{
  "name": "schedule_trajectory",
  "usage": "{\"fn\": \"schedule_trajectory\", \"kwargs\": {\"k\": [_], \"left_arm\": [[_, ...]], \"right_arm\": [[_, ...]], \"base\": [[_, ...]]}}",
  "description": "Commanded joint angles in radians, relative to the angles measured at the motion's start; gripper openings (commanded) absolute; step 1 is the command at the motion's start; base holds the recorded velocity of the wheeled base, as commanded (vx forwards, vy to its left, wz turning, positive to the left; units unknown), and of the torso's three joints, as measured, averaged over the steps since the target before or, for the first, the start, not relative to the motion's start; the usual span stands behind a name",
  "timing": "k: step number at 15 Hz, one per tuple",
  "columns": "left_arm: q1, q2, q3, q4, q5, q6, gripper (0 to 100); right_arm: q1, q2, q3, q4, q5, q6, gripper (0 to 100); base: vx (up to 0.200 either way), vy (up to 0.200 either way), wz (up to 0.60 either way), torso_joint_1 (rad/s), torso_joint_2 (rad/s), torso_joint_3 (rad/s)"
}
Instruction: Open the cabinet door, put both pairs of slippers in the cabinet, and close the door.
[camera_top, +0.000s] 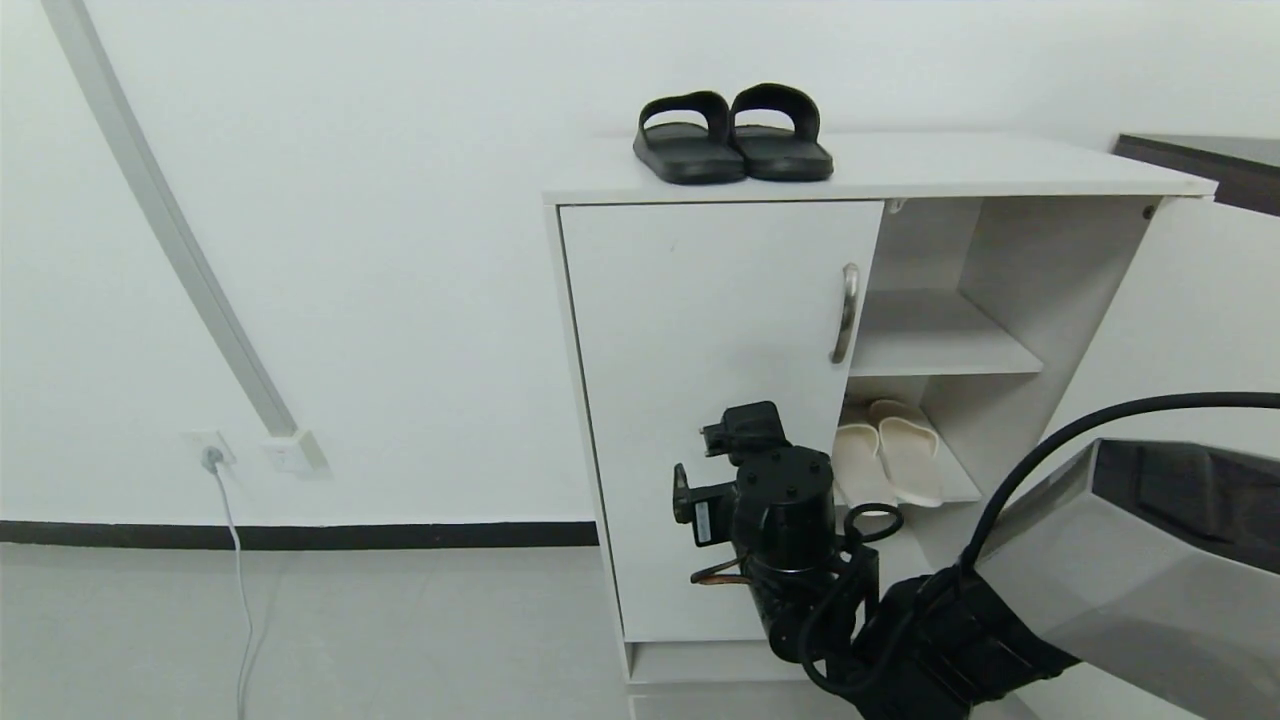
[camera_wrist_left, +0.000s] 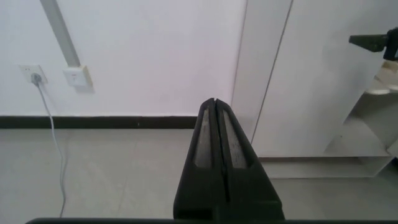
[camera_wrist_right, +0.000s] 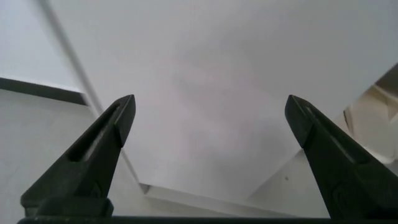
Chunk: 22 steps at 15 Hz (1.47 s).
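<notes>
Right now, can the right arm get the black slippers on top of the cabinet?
Probably yes. The black slippers sit uncovered at the front of the cabinet top, with nothing over them. The right gripper is open but low, facing the door, so it would have to rise first.

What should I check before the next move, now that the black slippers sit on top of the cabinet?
1. Right side of cabinet open: ok.
2. Pair of white slippers on lower shelf: ok.
3. Stowing of black slippers: not ok, they sit on the cabinet top.
4. Free middle shelf: ok.
5. Open fingers on right gripper: ok.
6. Empty left gripper: ok, shut on nothing.
</notes>
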Motion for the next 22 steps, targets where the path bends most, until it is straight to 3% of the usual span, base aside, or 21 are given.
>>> {"fn": "schedule_trajectory", "kwargs": {"k": [1, 22], "left_arm": [[0.000, 0.001, 0.000, 0.000, 0.001, 0.000, 0], [0.000, 0.001, 0.000, 0.000, 0.001, -0.002, 0]], "right_arm": [[-0.001, 0.002, 0.002, 0.003, 0.000, -0.001, 100], [0.000, 0.002, 0.013, 0.002, 0.000, -0.012, 100]], "base": [[0.000, 0.000, 0.00, 0.036, -0.49, -0.364], [0.000, 0.000, 0.00, 0.165, -0.49, -0.329]]}}
